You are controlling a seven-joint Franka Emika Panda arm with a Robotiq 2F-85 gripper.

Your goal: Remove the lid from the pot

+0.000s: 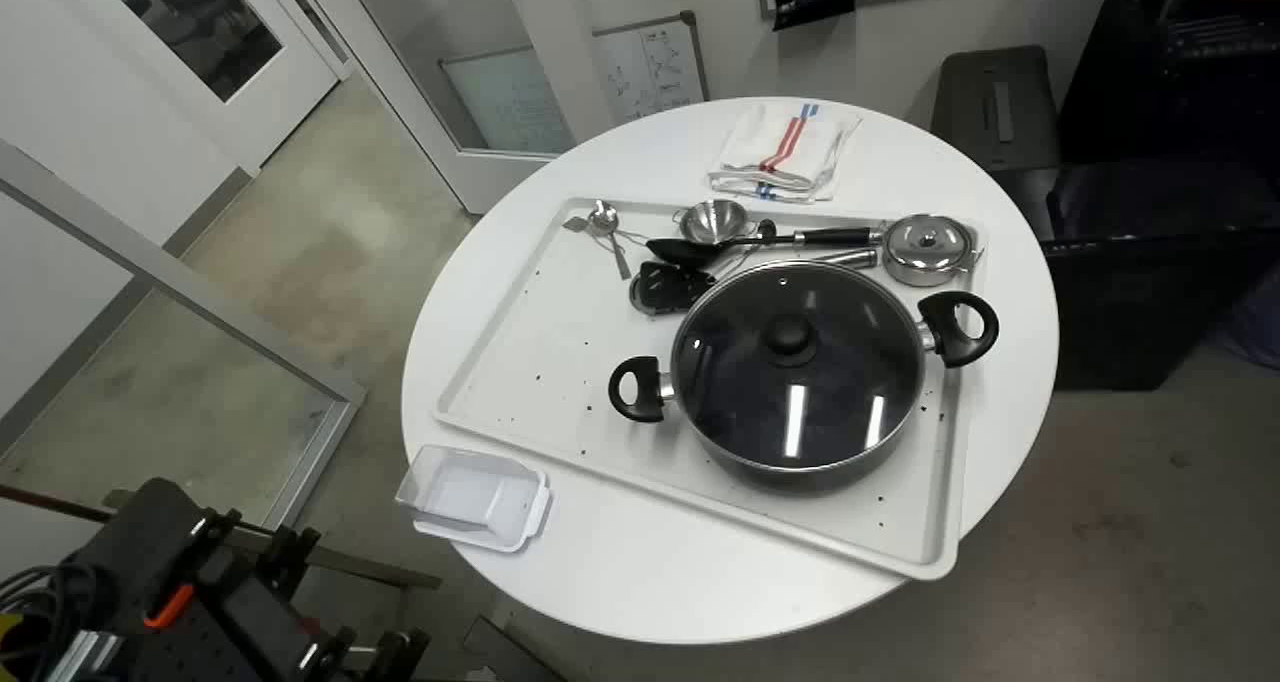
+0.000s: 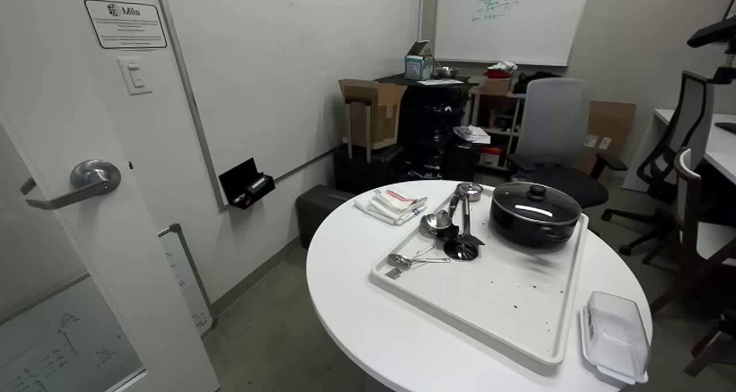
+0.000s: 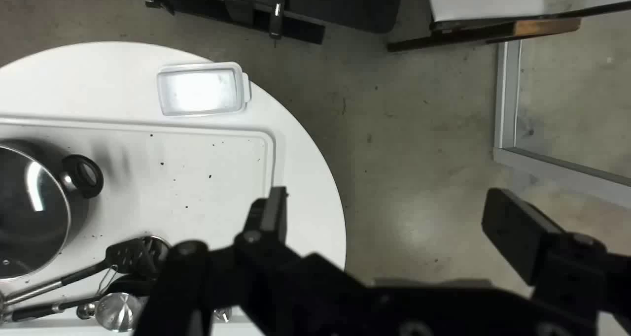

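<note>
Empty end effector (image 3: pixel 384 218), spread wide, well apart from the pot (image 2: pixel 520 226).
Glass lid (image 1: pixel 798 382) sits on the pot, which stands on the tray (image 1: pixel 560 347). Reaching seems the step now; next it should go over and pinch the knob (image 1: pixel 790 335).

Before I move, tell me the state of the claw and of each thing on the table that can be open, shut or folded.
claw: open, holding nothing
pot: upright, covered
lid: on the pot, not yet removed
small metal pan: looks covered
plastic box: looks shut
towel: folded
</note>
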